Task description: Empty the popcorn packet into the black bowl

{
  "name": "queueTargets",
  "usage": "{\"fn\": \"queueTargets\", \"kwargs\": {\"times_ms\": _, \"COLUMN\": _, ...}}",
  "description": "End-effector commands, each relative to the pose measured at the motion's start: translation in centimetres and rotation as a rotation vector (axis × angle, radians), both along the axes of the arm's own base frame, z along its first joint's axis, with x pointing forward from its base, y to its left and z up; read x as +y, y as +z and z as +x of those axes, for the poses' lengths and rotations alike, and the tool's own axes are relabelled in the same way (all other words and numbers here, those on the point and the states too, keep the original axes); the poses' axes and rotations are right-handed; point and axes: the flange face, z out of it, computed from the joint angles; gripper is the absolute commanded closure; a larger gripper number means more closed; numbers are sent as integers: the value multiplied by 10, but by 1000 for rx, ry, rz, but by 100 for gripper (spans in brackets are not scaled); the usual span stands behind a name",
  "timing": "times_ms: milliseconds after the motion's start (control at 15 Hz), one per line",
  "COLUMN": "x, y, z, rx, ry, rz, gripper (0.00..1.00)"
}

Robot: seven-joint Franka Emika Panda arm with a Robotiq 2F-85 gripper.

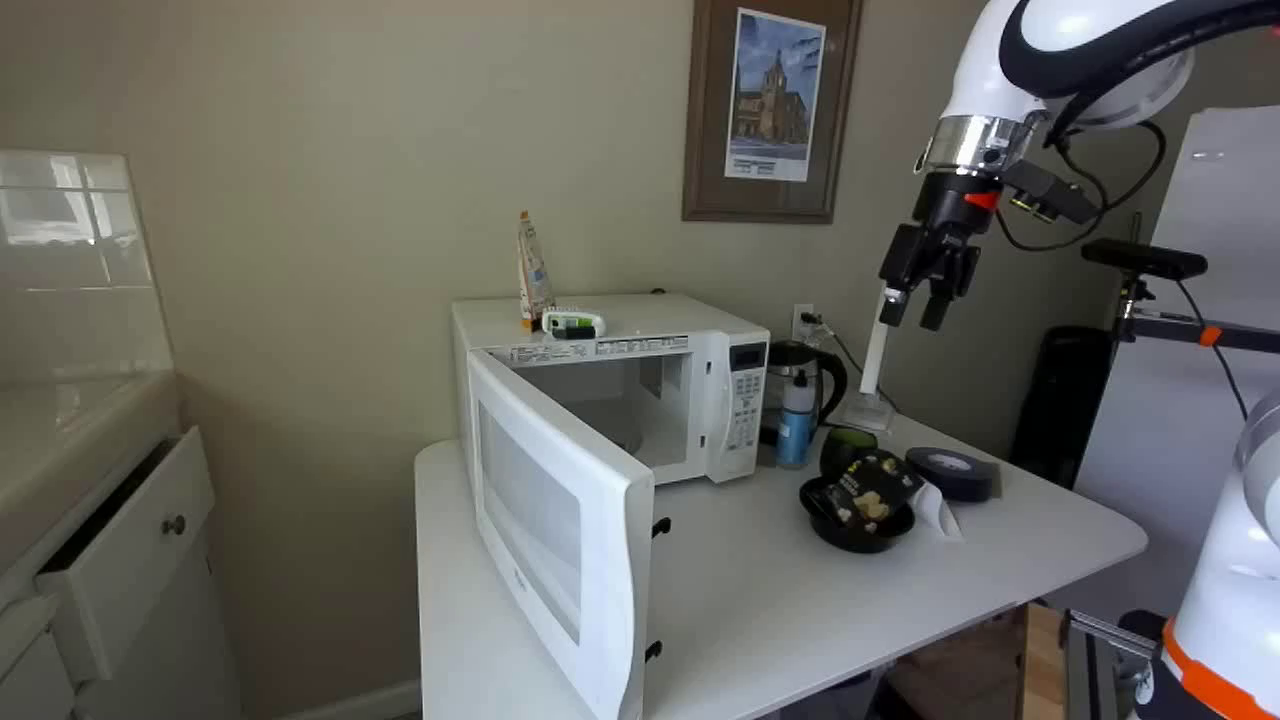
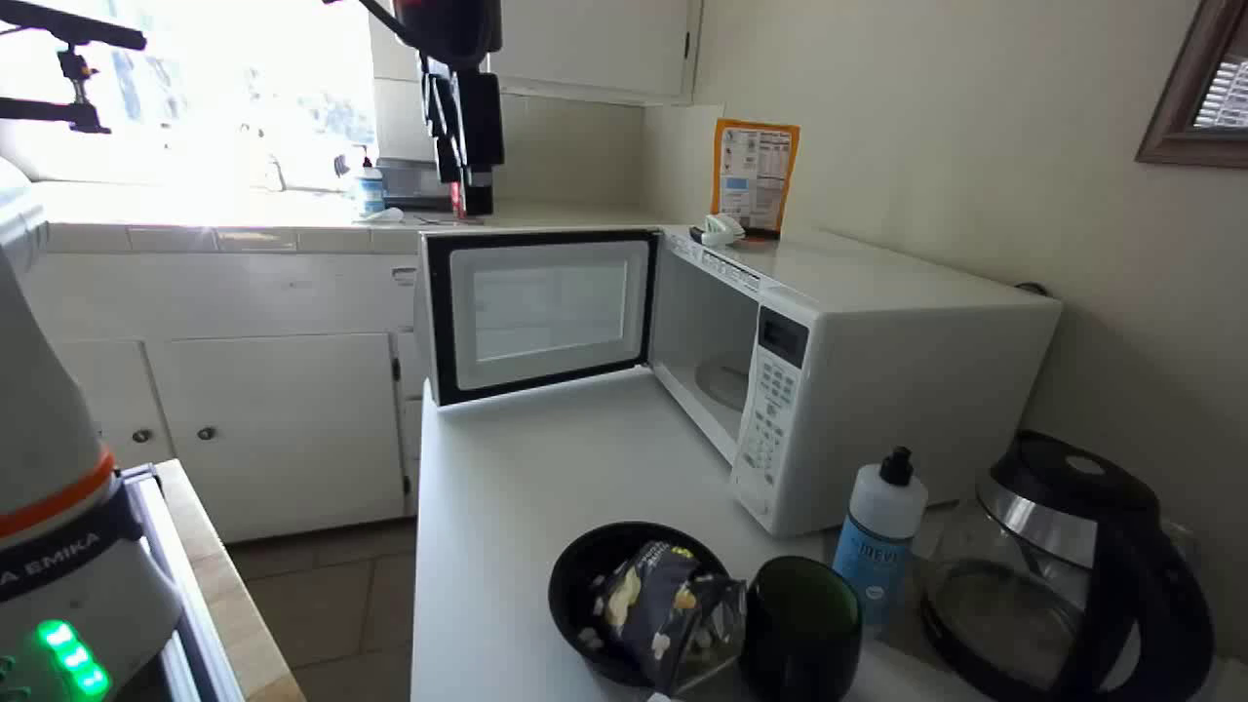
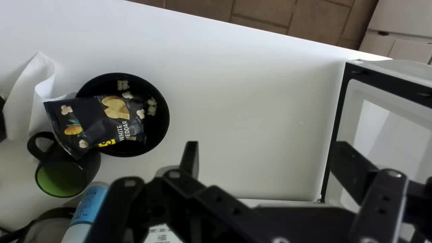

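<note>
The popcorn packet [image 1: 872, 490] is a limp dark bag with yellow patches. It lies with one end inside the black bowl [image 1: 853, 540] and the other end over the rim towards the mug. Packet [image 2: 655, 609] and bowl [image 2: 575, 570] show the same in the other views; in the wrist view, a few popcorn pieces [image 3: 152, 106] lie in the bowl beside the packet [image 3: 96, 118]. Whether popcorn remains inside the packet is hidden. My gripper [image 1: 912, 318] is open and empty, high above the table; its spread fingers [image 3: 265, 145] show in the wrist view, apart from the bowl [image 3: 158, 125].
A white microwave [image 1: 742, 410] stands with its door [image 1: 560, 540] swung open over the table. A dark green mug [image 3: 62, 175], a blue bottle [image 2: 877, 546] and a kettle [image 2: 1053, 585] stand close to the bowl. White paper [image 3: 28, 98] and a round black object [image 1: 950, 474] lie beside it.
</note>
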Motion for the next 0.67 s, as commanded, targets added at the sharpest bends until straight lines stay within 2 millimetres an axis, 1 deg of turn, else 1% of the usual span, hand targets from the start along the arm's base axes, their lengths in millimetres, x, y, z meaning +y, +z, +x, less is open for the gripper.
{"fn": "queueTargets", "kwargs": {"times_ms": 0, "x": 0, "y": 1, "z": 0, "rx": 1, "ry": 0, "rz": 0, "gripper": 0}}
{"fn": "queueTargets", "kwargs": {"times_ms": 400, "x": 0, "y": 1, "z": 0, "rx": 1, "ry": 0, "rz": 0, "gripper": 0}}
{"fn": "queueTargets", "kwargs": {"times_ms": 467, "x": 7, "y": 4, "z": 12, "rx": 25, "ry": -33, "rz": 46, "gripper": 0}}
{"fn": "queueTargets", "kwargs": {"times_ms": 533, "x": 11, "y": 3, "z": 19, "rx": 60, "ry": -41, "rz": 66, "gripper": 0}}
{"fn": "queueTargets", "kwargs": {"times_ms": 600, "x": 22, "y": -2, "z": 33, "rx": 121, "ry": -81, "rz": 91, "gripper": 0}}
